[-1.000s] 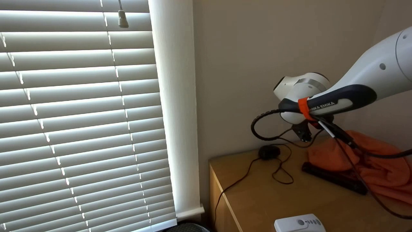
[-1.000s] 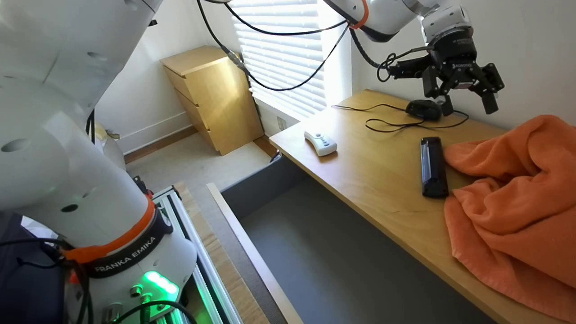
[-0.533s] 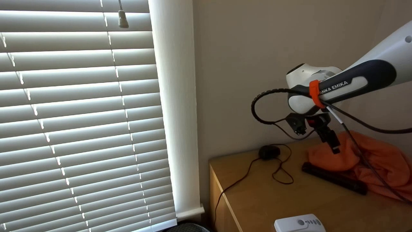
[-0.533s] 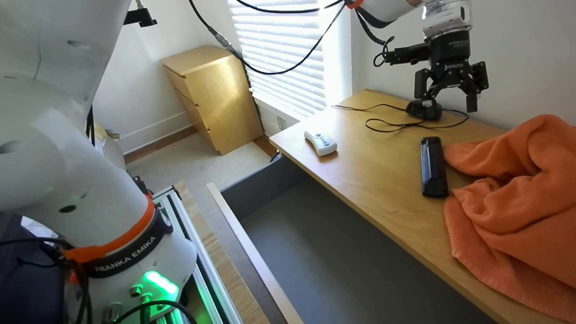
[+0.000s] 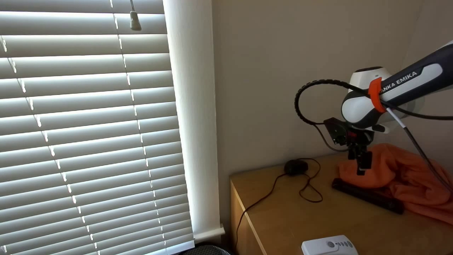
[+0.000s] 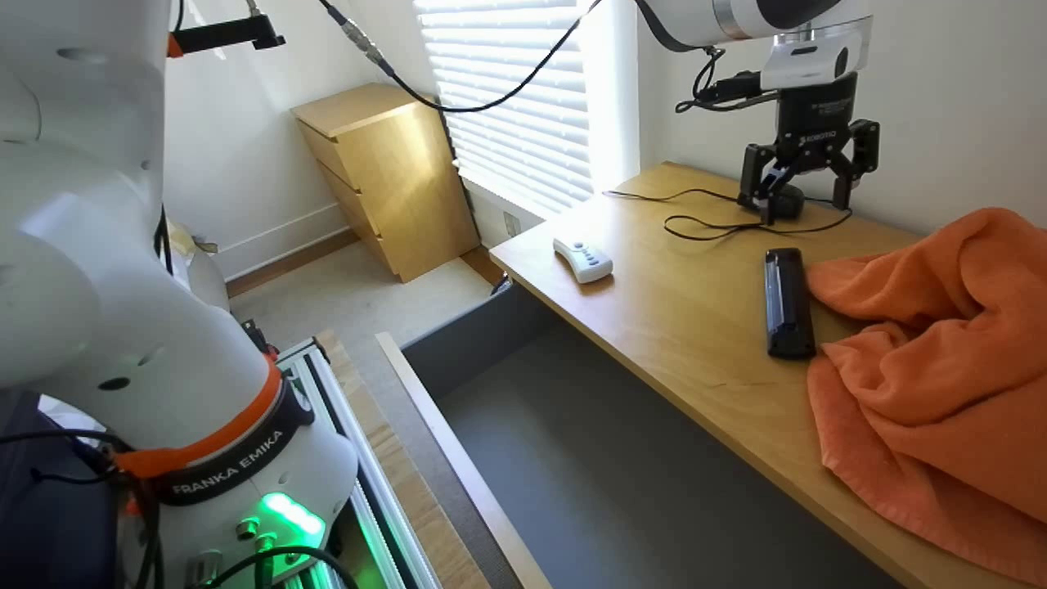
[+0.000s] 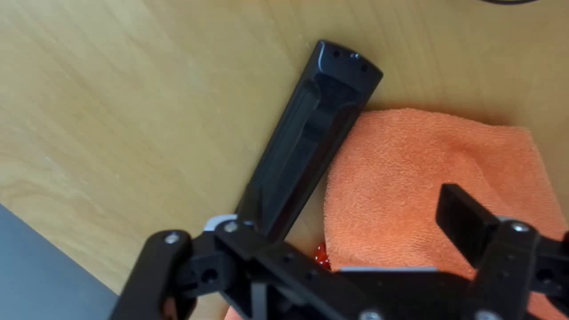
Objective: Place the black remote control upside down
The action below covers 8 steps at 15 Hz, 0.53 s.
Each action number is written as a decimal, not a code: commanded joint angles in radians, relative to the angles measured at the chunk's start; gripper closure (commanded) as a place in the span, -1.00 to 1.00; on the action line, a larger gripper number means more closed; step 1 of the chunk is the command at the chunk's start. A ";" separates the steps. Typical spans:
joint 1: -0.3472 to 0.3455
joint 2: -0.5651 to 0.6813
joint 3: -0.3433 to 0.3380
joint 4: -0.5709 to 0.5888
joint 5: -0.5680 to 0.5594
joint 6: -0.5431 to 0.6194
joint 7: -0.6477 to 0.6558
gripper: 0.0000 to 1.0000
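The black remote control lies flat on the wooden top beside the orange cloth, in both exterior views (image 5: 368,196) (image 6: 788,303). In the wrist view the black remote (image 7: 306,138) runs diagonally, with a smooth dark upper face on which no buttons show. Its lower end is hidden behind my left-hand finger. My gripper (image 6: 805,206) is open and empty, pointing down above the top. In the wrist view the open gripper (image 7: 353,202) has one finger overlapping the remote and the other over the cloth. It also shows in an exterior view (image 5: 360,168), above the remote and cloth.
The orange cloth (image 6: 941,352) lies crumpled along the remote's side. A red glossy thing (image 7: 321,257) peeks from under it. A white remote (image 6: 583,260) lies near the front edge. A small black object with a cable (image 5: 296,167) sits near the wall. A grey drawer (image 6: 622,442) stands open below.
My gripper has swung from tilted to pointing nearly straight down and come a little lower. The arm has shifted right in an exterior view. The remote and cloth have not moved.
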<state>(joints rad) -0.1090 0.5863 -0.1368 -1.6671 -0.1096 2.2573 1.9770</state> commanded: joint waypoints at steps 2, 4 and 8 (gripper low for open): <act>-0.050 -0.133 0.022 -0.194 0.187 0.059 -0.184 -1.00; -0.053 -0.169 0.010 -0.233 0.229 0.012 -0.259 -1.00; -0.050 -0.232 -0.022 -0.295 0.224 -0.079 -0.381 -1.00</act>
<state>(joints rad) -0.1578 0.4308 -0.1429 -1.8804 0.1004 2.2257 1.6828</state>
